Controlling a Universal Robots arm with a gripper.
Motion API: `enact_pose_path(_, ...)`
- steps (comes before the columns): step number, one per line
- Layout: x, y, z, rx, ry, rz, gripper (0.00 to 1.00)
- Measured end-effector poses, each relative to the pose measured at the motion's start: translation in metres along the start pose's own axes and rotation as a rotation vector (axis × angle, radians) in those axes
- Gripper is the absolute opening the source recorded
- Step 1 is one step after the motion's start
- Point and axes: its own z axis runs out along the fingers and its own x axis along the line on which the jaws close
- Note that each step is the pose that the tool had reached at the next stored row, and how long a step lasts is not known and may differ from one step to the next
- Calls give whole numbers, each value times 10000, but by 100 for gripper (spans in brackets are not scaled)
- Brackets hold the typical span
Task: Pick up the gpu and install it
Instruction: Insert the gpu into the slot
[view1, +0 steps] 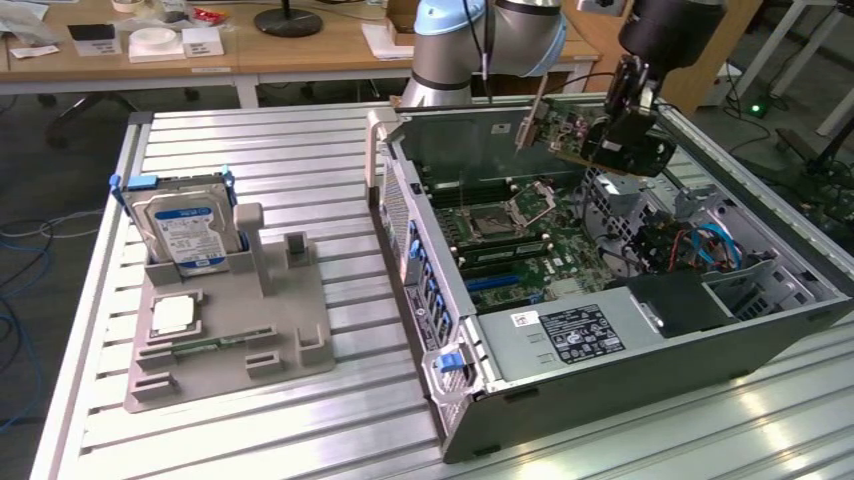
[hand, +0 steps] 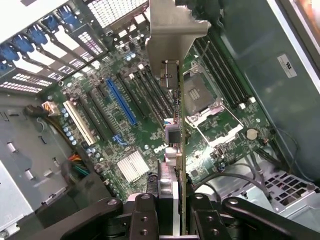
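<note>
So my gripper (view1: 621, 140) is clamped on the gpu (view1: 571, 125), holding it up in the air over the open computer case (view1: 601, 390), not seated in any slot. From the wrist view the card runs edge-on, with its silver bracket (hand: 175, 30) at the far end, above the green motherboard (hand: 150, 135). The hard drive (view1: 187, 225) stands in the grey holder (view1: 254, 340) on the table (view1: 294, 160), well apart.

we look to be in a robotics lab or workshop. a robot arm (view1: 454, 50) stands by a slotted aluminium bench (view1: 267, 150) bearing an open computer case (view1: 601, 385). wooden desks (view1: 307, 55) and loose floor cables (view1: 16, 250) surround it.
</note>
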Motion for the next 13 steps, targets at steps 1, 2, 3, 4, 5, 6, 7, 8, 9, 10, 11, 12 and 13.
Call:
enact_pose_path(1, 0, 0, 4, 3, 5, -23, 28)
enact_pose_path(2, 0, 1, 8, 6, 11, -66, 28)
enact_pose_path(3, 0, 1, 13, 7, 15, -161, 28)
enact_pose_path(4, 0, 1, 19, 7, 20, -328, 28)
enact_pose_path(5, 0, 0, 27, 8, 26, -507, 28)
enact_pose_path(6, 0, 0, 33, 8, 33, -692, 28)
enact_pose_path(7, 0, 0, 40, 8, 38, -867, 28)
enact_pose_path(8, 0, 0, 47, 9, 45, -1062, 28)
enact_pose_path(9, 0, -1, 54, 9, 52, -1242, 28)
enact_pose_path(10, 0, -1, 62, 10, 57, -1423, 28)
enact_pose_path(11, 0, -1, 69, 11, 64, -1602, 28)
enact_pose_path(12, 0, -2, 75, 13, 67, -1759, 28)
enact_pose_path(13, 0, -1, 78, 42, 55, -1847, 28)
